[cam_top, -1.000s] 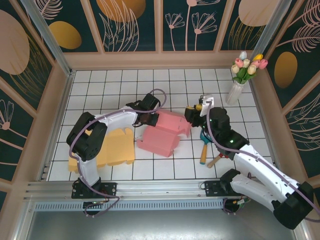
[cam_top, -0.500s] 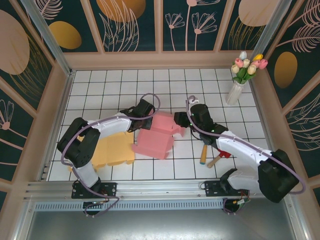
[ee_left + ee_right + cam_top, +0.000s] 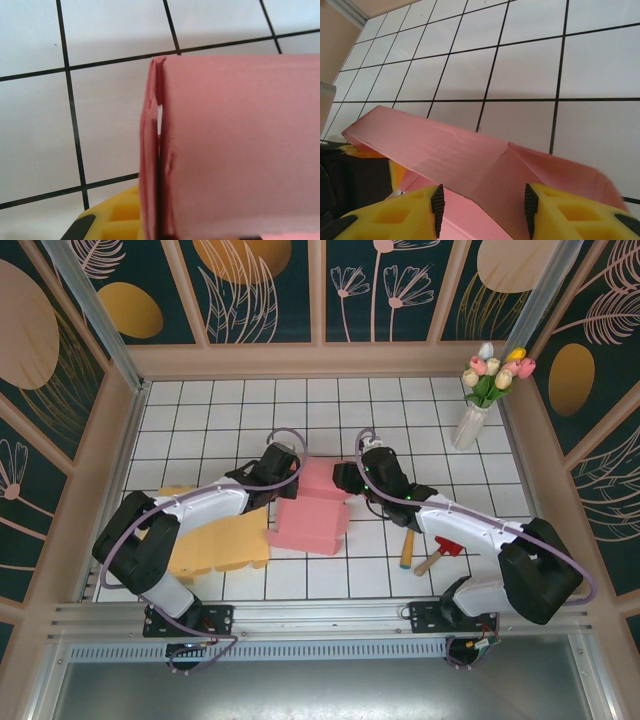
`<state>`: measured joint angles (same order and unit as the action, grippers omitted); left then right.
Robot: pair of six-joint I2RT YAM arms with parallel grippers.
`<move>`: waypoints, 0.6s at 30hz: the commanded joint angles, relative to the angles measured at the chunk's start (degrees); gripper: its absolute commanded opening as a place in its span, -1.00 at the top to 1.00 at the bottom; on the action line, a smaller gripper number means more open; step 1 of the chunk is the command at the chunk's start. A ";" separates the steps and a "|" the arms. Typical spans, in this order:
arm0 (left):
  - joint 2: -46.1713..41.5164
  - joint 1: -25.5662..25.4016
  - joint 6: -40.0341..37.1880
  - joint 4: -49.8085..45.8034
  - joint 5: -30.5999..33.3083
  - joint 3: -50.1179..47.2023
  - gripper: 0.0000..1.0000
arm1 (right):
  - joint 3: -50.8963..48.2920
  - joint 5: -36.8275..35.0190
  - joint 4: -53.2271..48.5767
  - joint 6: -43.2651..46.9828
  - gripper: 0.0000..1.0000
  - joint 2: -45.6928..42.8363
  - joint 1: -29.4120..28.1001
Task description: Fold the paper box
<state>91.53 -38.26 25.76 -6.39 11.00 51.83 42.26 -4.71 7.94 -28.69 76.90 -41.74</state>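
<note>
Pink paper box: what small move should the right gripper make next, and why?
Probably close the right gripper on the flap of the pink paper box: the flap lies between its open fingers, and the left gripper pinches the opposite side.

Top: high behind arms, looking down. Wrists: close behind fingers (image 3: 570, 212), facing box (image 3: 312, 515); all share box, surface (image 3: 220, 410).

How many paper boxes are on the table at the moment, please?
2. The pink paper box sits at the centre, partly folded up. The yellow paper box lies flat at the near left. Another sheet could be hidden beneath either one.
</note>
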 commanded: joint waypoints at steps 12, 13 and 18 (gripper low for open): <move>-2.56 0.05 2.96 6.12 -6.03 -2.35 1.00 | 0.16 8.37 19.53 -4.11 0.03 3.87 -0.29; -2.71 0.03 3.15 6.21 -5.64 -2.48 1.00 | 0.44 8.95 19.44 -4.01 0.03 4.14 -0.32; -2.84 0.06 3.64 5.20 -0.82 -2.53 1.00 | -1.27 2.37 14.01 -2.38 0.04 2.18 -0.45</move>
<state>90.24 -37.78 29.26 -2.55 8.88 49.80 41.98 -0.27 21.19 -32.08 80.53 -41.78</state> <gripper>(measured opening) 0.077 0.483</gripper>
